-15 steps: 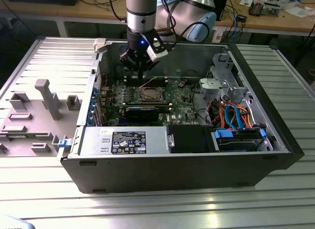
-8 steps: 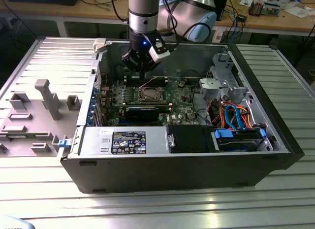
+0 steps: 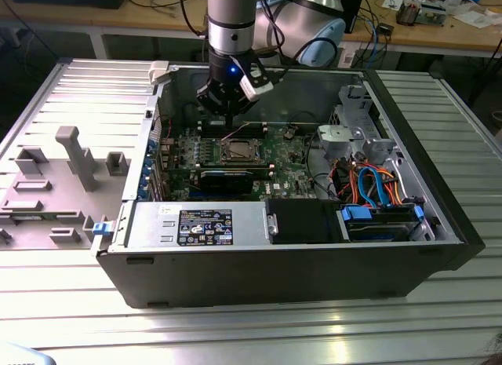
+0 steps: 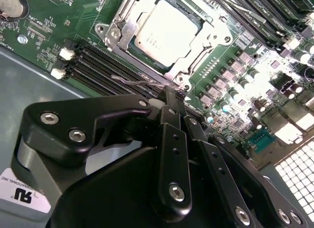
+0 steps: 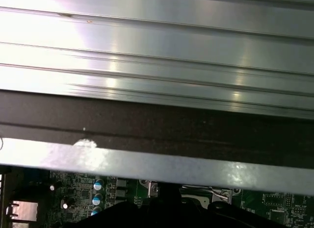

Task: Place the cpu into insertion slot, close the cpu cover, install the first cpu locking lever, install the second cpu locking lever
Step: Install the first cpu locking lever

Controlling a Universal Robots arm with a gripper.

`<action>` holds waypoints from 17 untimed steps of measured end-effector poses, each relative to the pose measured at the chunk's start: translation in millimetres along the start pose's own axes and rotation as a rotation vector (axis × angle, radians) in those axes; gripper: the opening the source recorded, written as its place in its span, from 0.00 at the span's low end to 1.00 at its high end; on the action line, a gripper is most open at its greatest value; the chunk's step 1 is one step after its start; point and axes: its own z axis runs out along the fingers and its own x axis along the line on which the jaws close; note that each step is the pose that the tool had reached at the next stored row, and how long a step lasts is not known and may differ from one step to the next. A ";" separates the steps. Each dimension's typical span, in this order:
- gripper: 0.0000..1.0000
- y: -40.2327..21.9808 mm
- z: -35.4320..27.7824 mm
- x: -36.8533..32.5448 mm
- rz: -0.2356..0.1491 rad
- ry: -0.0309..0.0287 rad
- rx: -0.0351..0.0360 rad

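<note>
In the second wrist view the cpu [image 4: 167,34], a silvery square chip, lies in the insertion slot [image 4: 182,80] on the green board. The cpu cover [image 4: 121,33], a metal frame, lies flat around it. A thin wire locking lever [image 4: 135,82] runs along the socket's near side. My black gripper [image 4: 170,93] has its fingers [image 4: 172,139] pressed together, and their tip is at the end of that lever. In the exterior view the gripper [image 3: 227,120] hangs just behind the socket with the cpu [image 3: 239,151] inside the open computer case.
Black memory slots [image 4: 93,61] flank the socket. The case [image 3: 259,259] holds a power supply box [image 3: 196,224], a drive cage with orange and blue cables [image 3: 369,188] and a card [image 3: 227,179]. A grey fixture plate [image 3: 55,177] lies at the exterior view's left.
</note>
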 end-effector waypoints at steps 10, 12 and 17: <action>0.11 0.6 2.3 -3.9 0.000 -0.0001 0.0001; 0.11 0.7 2.7 -4.8 0.000 0.0000 0.0002; 0.11 0.7 4.1 -7.8 0.000 0.0001 0.0006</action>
